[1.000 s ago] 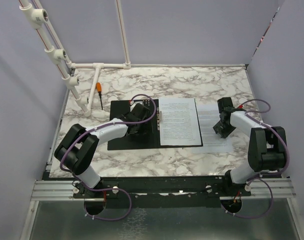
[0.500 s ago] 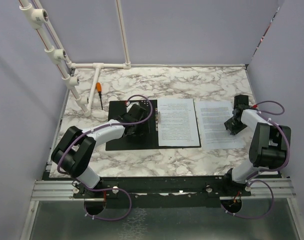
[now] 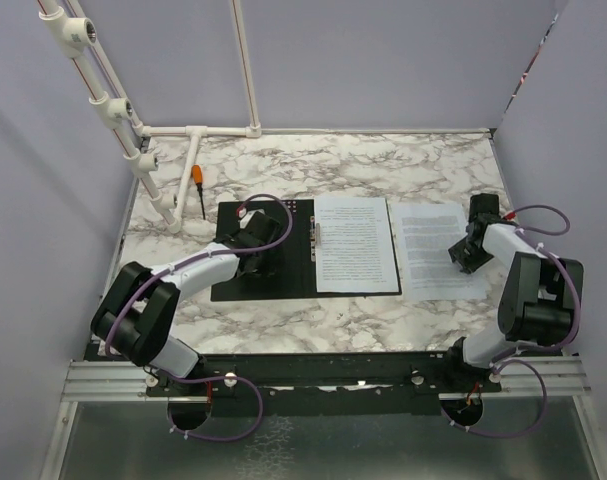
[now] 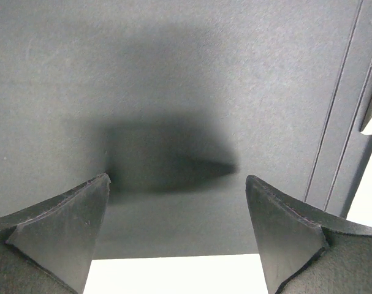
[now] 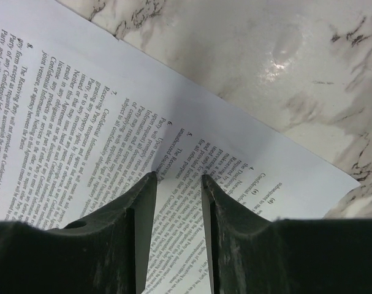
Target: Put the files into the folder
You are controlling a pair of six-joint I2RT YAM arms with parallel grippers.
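Observation:
The folder [image 3: 241, 278] lies open on the marble table, black inside up, with its metal spine clip [image 3: 314, 232] in the middle. One printed sheet [image 3: 355, 243] lies on its right half. A second printed sheet [image 3: 431, 250] lies on the table just right of the folder. My left gripper [image 3: 251, 243] is open, low over the folder's bare left half [image 4: 192, 79], with nothing between its jaws [image 4: 176, 179]. My right gripper [image 3: 467, 255] stands on the right part of the loose sheet [image 5: 112, 122]. Its jaws [image 5: 178, 176] are a narrow gap apart and hold nothing.
An orange-handled screwdriver [image 3: 197, 180] lies at the back left. A white pipe frame [image 3: 193, 131] runs along the back and left edges. Purple walls close the sides. The loose sheet's right edge lies near the table's right edge [image 3: 510, 215].
My right gripper moved right and back, and the loose sheet slid right, away from the folder. My left gripper shifted slightly left on the folder's left half.

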